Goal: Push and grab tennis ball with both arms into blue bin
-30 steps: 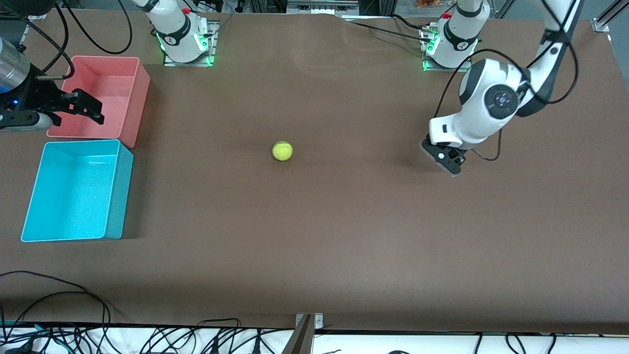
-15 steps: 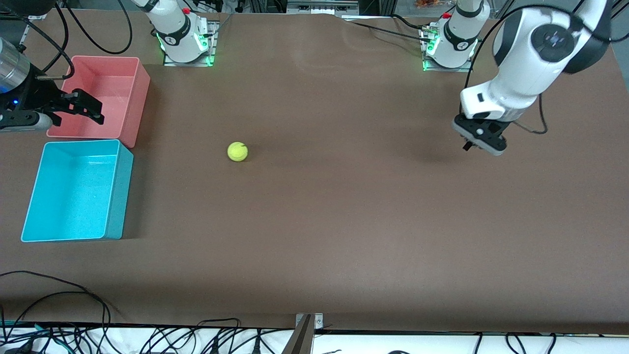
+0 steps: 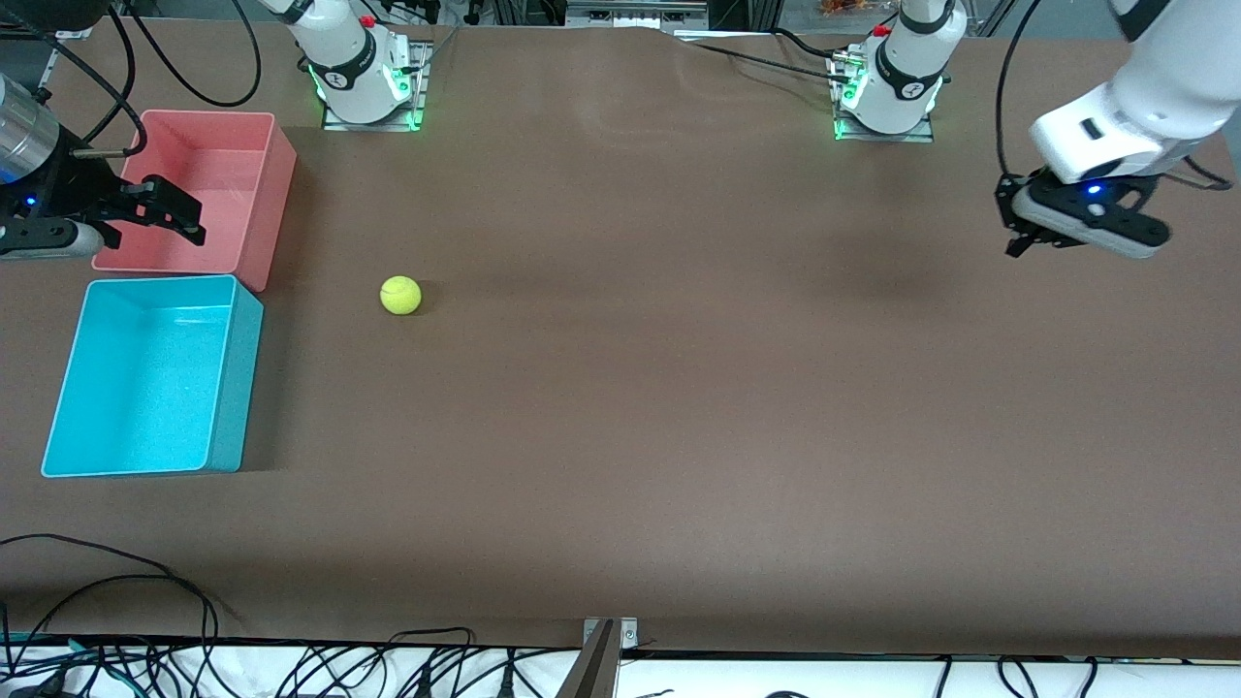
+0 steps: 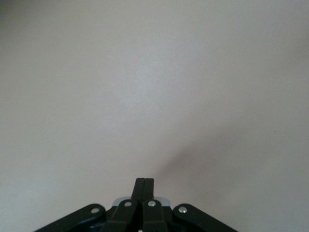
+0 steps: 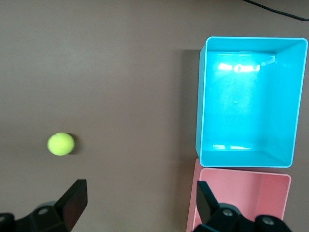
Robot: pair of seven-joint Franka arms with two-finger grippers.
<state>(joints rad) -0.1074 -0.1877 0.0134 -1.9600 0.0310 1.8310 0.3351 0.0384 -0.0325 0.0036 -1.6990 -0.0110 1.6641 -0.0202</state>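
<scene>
The tennis ball (image 3: 400, 296) lies on the brown table, a short way from the blue bin (image 3: 238, 388) toward the left arm's end. The bin is empty. My right gripper (image 3: 179, 211) is open and empty, hovering over the pink bin's edge. In the right wrist view the ball (image 5: 61, 143) and the blue bin (image 5: 202, 106) show ahead of the open gripper (image 5: 140, 203). My left gripper (image 3: 1013, 247) is shut and empty, raised over the left arm's end of the table. Its wrist view shows the gripper (image 4: 144, 181) over bare table.
A pink-red bin (image 3: 276, 194) stands against the blue bin, farther from the front camera; it also shows in the right wrist view (image 5: 193, 203). Cables hang along the table's near edge (image 3: 291, 669).
The ball has rolled from the table's middle toward the bins. My left arm has lifted and swung back toward its own end of the table. The right arm has not moved.
</scene>
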